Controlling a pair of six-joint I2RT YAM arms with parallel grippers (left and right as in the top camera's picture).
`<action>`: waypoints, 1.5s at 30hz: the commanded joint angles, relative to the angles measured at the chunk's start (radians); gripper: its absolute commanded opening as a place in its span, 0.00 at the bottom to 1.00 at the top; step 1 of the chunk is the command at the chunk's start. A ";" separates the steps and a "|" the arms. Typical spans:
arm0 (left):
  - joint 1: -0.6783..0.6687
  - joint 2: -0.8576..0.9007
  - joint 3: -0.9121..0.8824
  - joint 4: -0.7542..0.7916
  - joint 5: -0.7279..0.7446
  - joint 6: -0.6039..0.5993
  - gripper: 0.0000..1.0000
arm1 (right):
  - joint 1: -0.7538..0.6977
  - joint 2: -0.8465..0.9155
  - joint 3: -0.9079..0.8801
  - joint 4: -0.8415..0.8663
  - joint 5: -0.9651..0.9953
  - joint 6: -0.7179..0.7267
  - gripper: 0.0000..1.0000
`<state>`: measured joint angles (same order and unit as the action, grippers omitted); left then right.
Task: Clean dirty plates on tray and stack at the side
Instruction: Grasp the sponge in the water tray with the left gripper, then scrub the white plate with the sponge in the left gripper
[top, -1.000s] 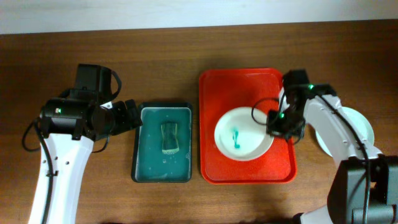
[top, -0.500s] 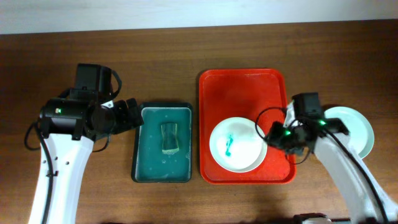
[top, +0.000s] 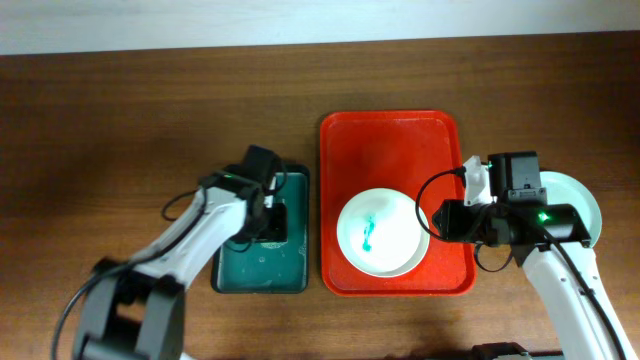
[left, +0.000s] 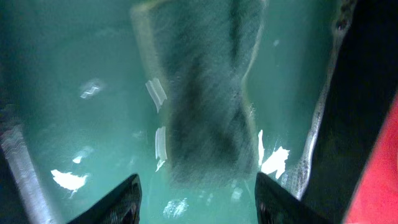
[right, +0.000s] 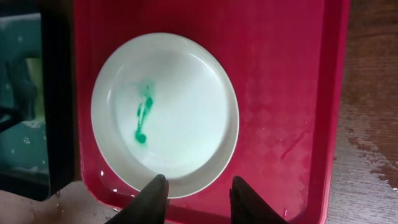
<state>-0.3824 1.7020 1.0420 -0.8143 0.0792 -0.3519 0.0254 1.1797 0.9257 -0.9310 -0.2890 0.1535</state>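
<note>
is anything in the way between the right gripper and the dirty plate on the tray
Nothing visible does. The right gripper hangs open right at the near rim of the smeared plate, with only the bare red tray around them.

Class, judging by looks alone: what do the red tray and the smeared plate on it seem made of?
Tray: probably plastic, glossy red with a moulded chequered texture. Plate: smooth, faintly shiny white; ceramic or melamine, the look leaves it open.

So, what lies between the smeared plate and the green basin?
Only the tray: a strip of its floor and its raised rim, no other object. The overhead view shows it.
</note>
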 joint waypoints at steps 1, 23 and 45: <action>-0.036 0.135 -0.009 0.040 0.031 -0.023 0.39 | -0.006 0.018 0.008 -0.012 0.008 -0.011 0.35; 0.010 0.138 0.039 0.170 -0.135 -0.014 0.33 | -0.006 0.018 0.008 -0.023 0.009 -0.011 0.34; 0.010 0.106 0.050 -0.037 -0.049 -0.014 0.33 | -0.006 0.018 0.008 -0.043 0.010 -0.011 0.35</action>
<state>-0.3737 1.8305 1.1759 -0.9092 0.0200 -0.3626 0.0254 1.1961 0.9257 -0.9733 -0.2890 0.1528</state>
